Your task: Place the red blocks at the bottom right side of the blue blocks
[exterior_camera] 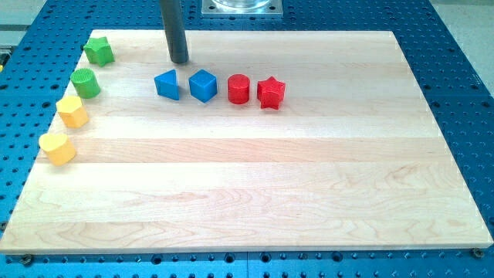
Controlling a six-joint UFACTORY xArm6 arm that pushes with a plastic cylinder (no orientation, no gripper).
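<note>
Red cylinder [238,89] and red star [271,93] sit upper centre of frame, in one row just right of the blue cube [203,85] and blue triangular block [167,84]. Level with the blues, not below-right, so I'd call the task not done: both reds need shifting down.

My tip [179,61] is just above the blue triangular block, apart from it. No jaws on this rod; it holds nothing.

Count: 2 red, 2 blue, 2 green (star [99,51], cylinder [86,83]), 2 yellow (hexagon-like block [72,111], heart-like block [58,148]) down the left edge of the wooden board [255,193].
</note>
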